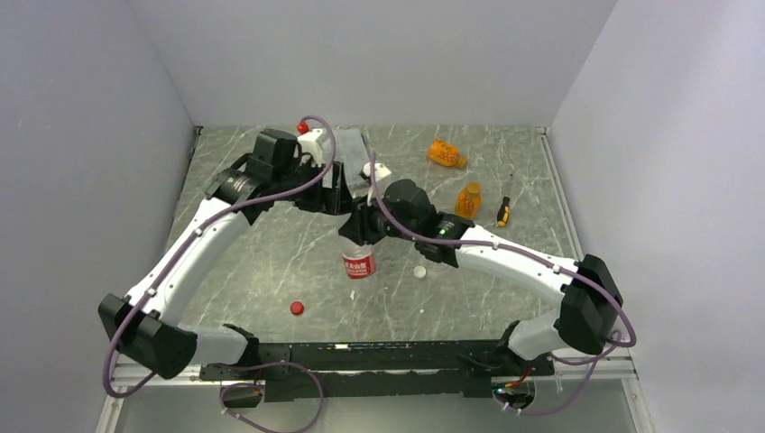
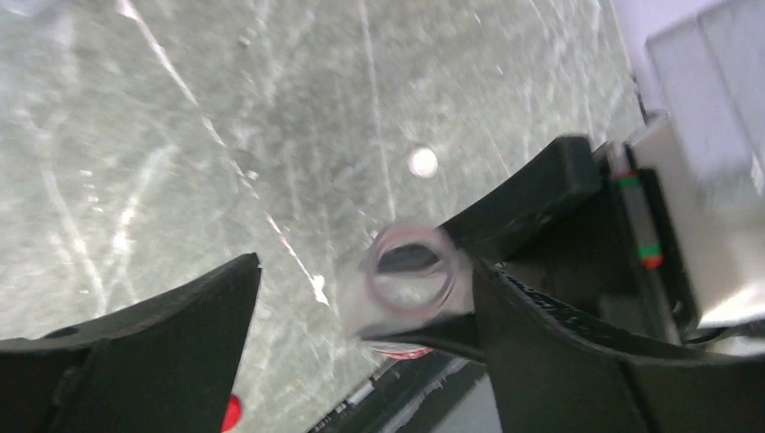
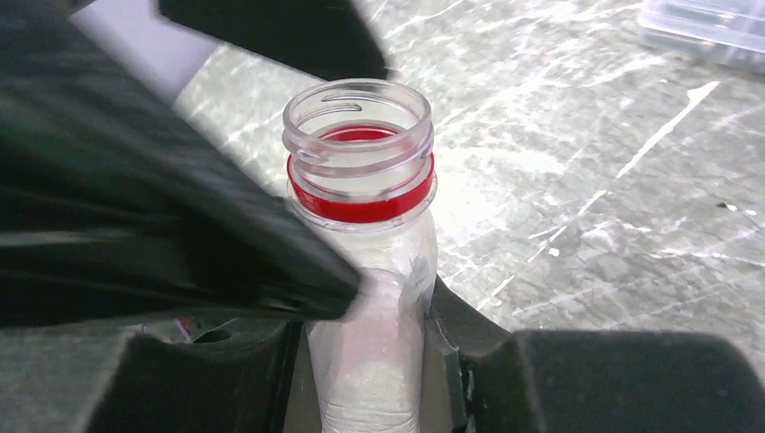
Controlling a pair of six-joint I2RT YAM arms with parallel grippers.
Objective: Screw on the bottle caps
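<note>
While the clear bottle (image 1: 359, 262) is held upright above the counter (image 1: 271, 262), the red cap (image 1: 297, 308) lies toward the left arm's base and the whitish cap (image 1: 419, 271) lies near the bottle's right.

Left wrist view: the left gripper (image 2: 365, 280) has its fingers spread, the bottle's mouth between them.

Right wrist view: the right gripper (image 3: 365, 370) clamps the bottle's body, threaded neck straight up and uncapped. The free left arm should fetch a cap.

Left arm (image 1: 194, 248) and right arm (image 1: 514, 257): white link shells, black joint housings, purple-grey cables (image 1: 624, 317) looped alongside. Small green light (image 1: 442, 231), possibly an LED, frame centre.
</note>
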